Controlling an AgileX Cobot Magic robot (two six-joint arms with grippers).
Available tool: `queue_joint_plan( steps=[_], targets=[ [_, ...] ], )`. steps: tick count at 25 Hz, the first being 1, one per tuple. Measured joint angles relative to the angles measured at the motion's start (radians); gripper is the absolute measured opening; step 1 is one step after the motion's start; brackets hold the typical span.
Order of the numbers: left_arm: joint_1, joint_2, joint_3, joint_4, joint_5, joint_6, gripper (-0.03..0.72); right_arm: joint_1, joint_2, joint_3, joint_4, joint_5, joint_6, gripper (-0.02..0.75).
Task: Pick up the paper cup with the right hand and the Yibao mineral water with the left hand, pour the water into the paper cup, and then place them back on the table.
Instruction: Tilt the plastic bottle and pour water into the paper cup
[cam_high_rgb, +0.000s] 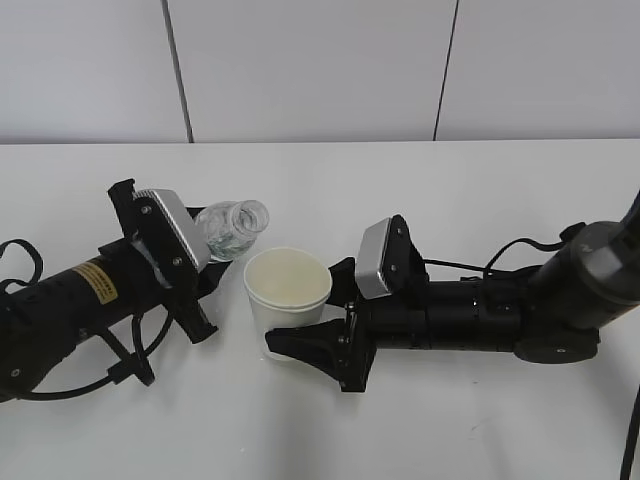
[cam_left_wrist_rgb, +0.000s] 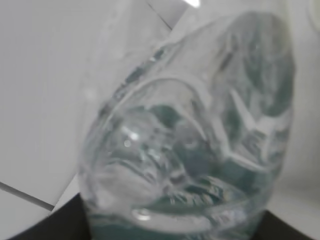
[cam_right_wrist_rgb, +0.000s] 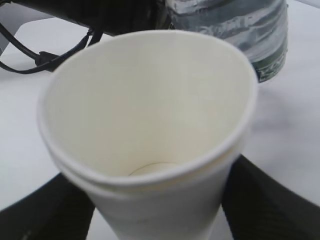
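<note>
While I hold both items off the table (cam_high_rgb: 480, 180), the pour is the step in hand, so I go slowly from left to right. My left hand (cam_high_rgb: 150, 255), the arm with the yellow label, is clamped on the bottle (cam_high_rgb: 232, 228), which lies tilted with its open mouth pointing right and a little far, just left of the cup (cam_high_rgb: 287, 285) and above its far-left rim. From the exterior view the mouth looks not quite over the opening, so I judge I should bring it right, over the middle of the cup, before tipping further, then roll the wrist gently so the water comes as a thin stream and not a gulp. No stream shows now.

Up close in the left wrist view the bottle (cam_left_wrist_rgb: 200, 145) is clear ribbed plastic, with a green cast low down and black gripper parts at the bottom edge; I cannot see the water level.

My right hand (cam_high_rgb: 335, 345) grips the cup from the near right, its black fingers (cam_right_wrist_rgb: 270, 200) pressing either side of the lower wall. I must keep it upright and steady, without squeezing harder, for thin paper would buckle.

In the right wrist view the cup (cam_right_wrist_rgb: 145, 115) is plain white with a rolled rim and a cream inside; its bottom looks dry. The bottle's label (cam_right_wrist_rgb: 270, 67) shows just beyond its far-right rim.
</note>
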Motion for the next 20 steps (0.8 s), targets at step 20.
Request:
queue_joint_plan(
  steps=[20],
  targets=[
    [0.0,0.0,-0.038,-0.004,0.003,0.239,0.344,0.0,0.014,0.0,0.024,0.086,0.021,0.561]
  ],
)
